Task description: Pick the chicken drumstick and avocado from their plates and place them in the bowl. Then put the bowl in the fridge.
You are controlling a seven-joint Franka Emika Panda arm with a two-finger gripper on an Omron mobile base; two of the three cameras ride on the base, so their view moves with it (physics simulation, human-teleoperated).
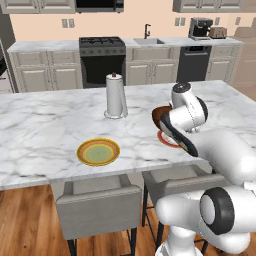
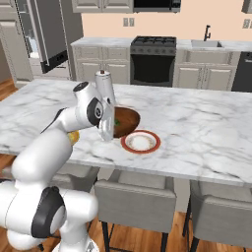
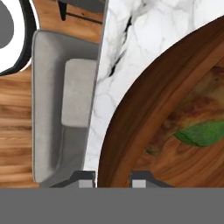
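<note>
Bowl (image 3: pixel 144 131) rim runs up between the gripper's (image 3: pixel 113 180) two dark fingertips (image 3: pixel 86 178), one outside the wall and one inside; the jaws are clamped on that rim. Inside the bowl, ahead of the inner fingertip, lie the avocado (image 3: pixel 203 133) and a brownish piece. Just beside the gripper sits the red-rimmed plate (image 2: pixel 141 141) on the marble counter (image 2: pixel 197 123).

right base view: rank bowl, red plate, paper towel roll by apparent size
1. Bowl, probably; the arm hides part of it.
2. Red plate, close to the bowl in width, so unsure.
3. Paper towel roll, partly hidden behind the arm.
</note>
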